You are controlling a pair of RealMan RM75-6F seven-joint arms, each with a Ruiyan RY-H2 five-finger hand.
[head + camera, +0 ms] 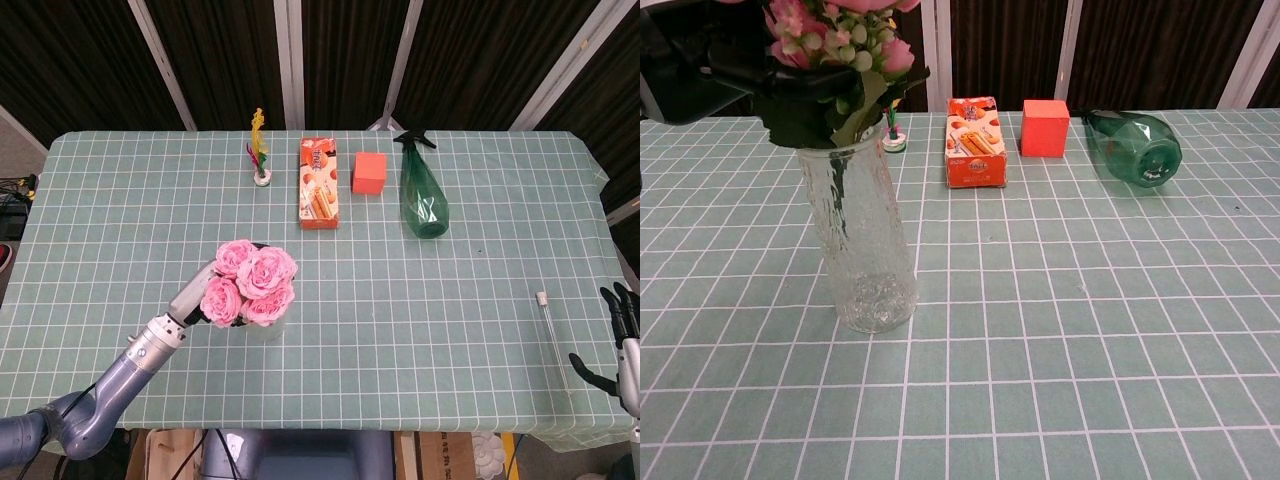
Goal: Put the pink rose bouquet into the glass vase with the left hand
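The pink rose bouquet [250,282] stands with its stems inside the clear glass vase [861,250], its leaves [830,105] resting at the vase's mouth. The vase stands upright on the green checked table, left of centre; in the head view only its rim edge [262,331] shows under the blooms. My left hand [193,300] still holds the bouquet from the left, just below the flowers, its dark fingers [760,78] at the foliage in the chest view. My right hand [618,345] hangs open off the table's right front corner.
Along the back stand a small feather toy [260,150], an orange snack box [318,196], a red cube [370,172] and a green spray bottle [421,195] lying on its side. A thin glass tube [552,332] lies near the right edge.
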